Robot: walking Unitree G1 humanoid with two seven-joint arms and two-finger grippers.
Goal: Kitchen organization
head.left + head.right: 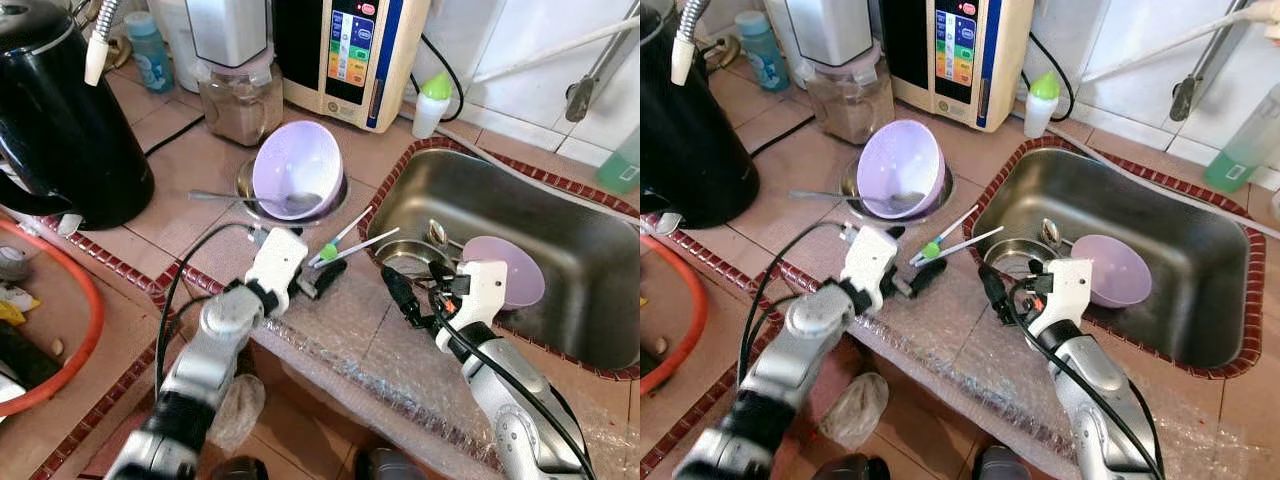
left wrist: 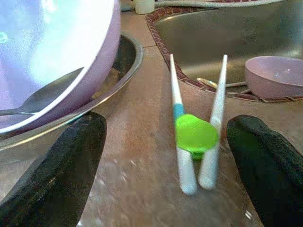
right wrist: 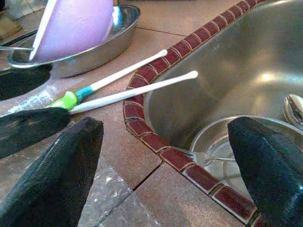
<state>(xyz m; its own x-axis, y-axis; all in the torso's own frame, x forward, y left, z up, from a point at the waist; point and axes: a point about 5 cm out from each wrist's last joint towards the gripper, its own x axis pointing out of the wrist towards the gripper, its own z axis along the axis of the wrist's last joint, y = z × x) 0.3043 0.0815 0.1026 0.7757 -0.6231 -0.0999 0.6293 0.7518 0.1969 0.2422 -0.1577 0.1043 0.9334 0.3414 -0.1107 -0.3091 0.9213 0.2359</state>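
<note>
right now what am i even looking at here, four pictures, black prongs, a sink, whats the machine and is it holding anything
It is a humanoid robot with two silver arms. Each ends in an end effector of two long black fingers.

The two wide pictures come from the camera eyes in its head, looking down at a tiled kitchen counter. The two close pictures come from cameras on its wrists, so the black shapes at their edges are its own fingers.

On the counter lie white training chopsticks joined by a green clip, next to a purple bowl tilted in a steel dish with a spoon. A second purple bowl sits in the sink.

The left end effector is open by the chopsticks' clip end. The right end effector is open at the sink's edge. Neither holds anything.
</note>
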